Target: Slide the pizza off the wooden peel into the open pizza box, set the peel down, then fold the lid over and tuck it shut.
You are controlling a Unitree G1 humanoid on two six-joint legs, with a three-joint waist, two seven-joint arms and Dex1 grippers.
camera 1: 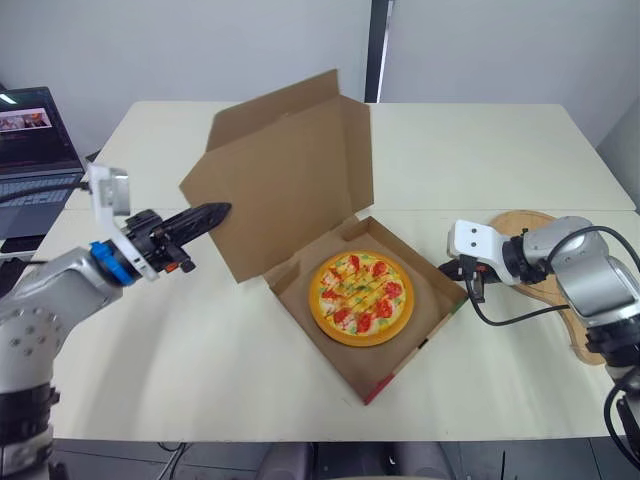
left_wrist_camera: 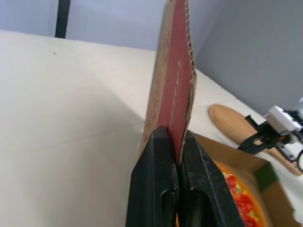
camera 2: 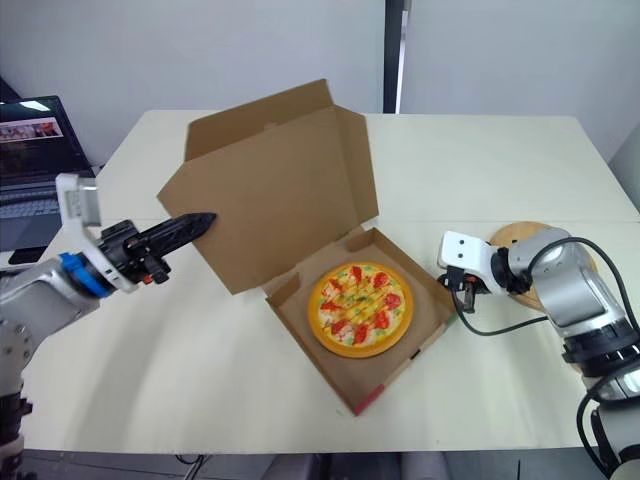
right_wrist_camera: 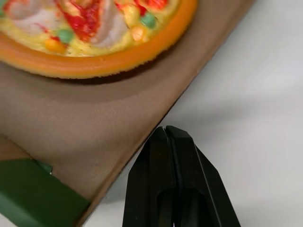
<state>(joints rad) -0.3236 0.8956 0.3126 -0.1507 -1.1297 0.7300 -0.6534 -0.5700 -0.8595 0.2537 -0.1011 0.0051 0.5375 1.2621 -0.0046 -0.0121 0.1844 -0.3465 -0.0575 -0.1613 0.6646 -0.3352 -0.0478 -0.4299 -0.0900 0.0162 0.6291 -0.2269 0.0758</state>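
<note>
At centre of the left eye view, pizza (camera 1: 361,297) lying in the box (camera 1: 432,318), lid (camera 1: 285,180) upright behind. At left, left gripper (camera 1: 220,210) at the lid's edge. At right, right gripper (camera 1: 452,268) just beside the box, with the peel (camera 1: 522,221) flat on the table (camera 1: 200,340) behind. In left wrist view, fingers (left_wrist_camera: 154,189) clamped on the lid. In right wrist view, fingers (right_wrist_camera: 151,189) pressed together, empty, at the box wall.

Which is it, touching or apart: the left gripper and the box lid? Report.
Touching. The left wrist view shows the left gripper shut on the lid, with the lid's edge pinched between both fingers.
</note>
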